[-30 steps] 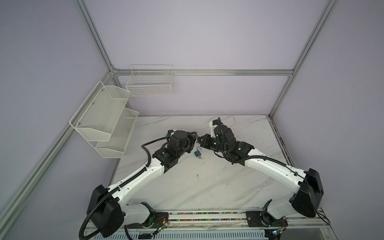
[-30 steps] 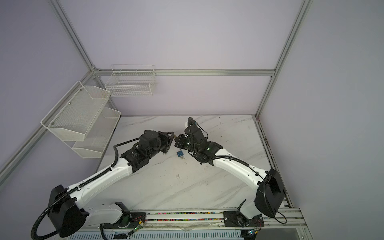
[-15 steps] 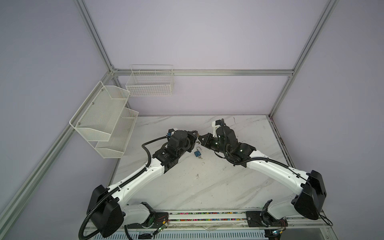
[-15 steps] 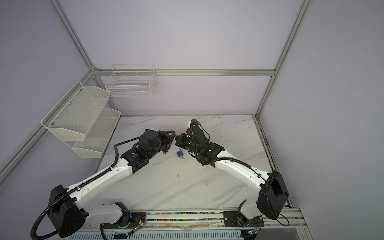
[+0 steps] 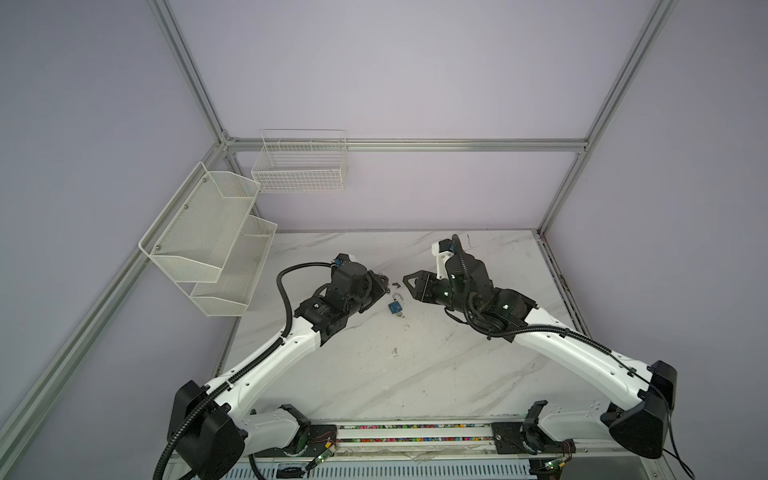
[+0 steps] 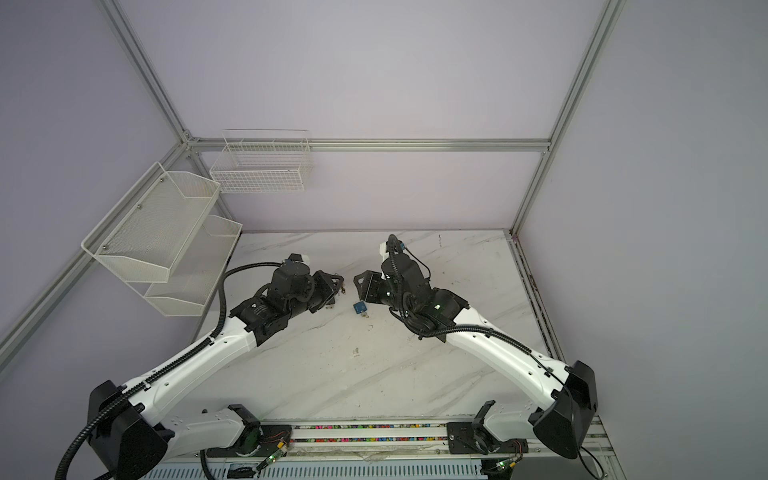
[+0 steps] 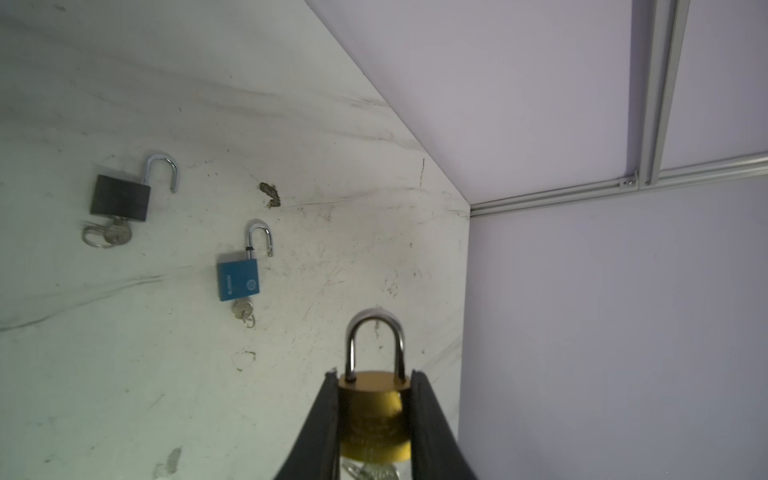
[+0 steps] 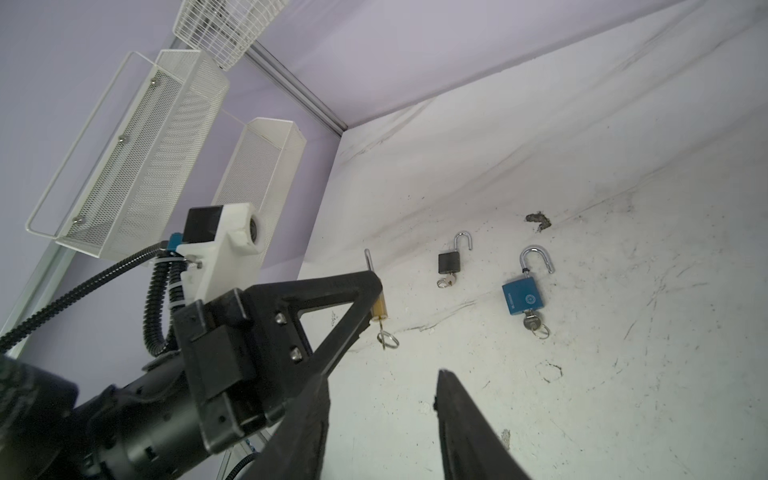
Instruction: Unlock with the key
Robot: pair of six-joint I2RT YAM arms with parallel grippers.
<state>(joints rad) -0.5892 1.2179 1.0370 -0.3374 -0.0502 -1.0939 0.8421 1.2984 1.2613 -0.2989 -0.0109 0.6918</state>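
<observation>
1. Between the two black fingers of the left gripper [image 7: 375,378] sits the gold padlock [image 7: 371,409], held up off the desk [image 7: 124,374]. The gripper is closed tight on the lock's two sides.
2. Its silver loop [image 7: 375,332] looks shut at both ends, so I think it is locked.
3. A small key [image 7: 376,473] with a ring pokes out of the bottom of the lock.
4. The lock is hard, smooth metal and likely heavy for its size, so it could slip. The key is thin and tiny. Its flat head is the best spot to pinch and turn.
5. The right gripper [image 8: 382,380] is near the key. It is open and holds nothing.
6. Farther out on the desk lie a blue padlock [image 7: 238,279] and a black padlock [image 7: 120,200]. Both have their loops open and keys in them.
</observation>
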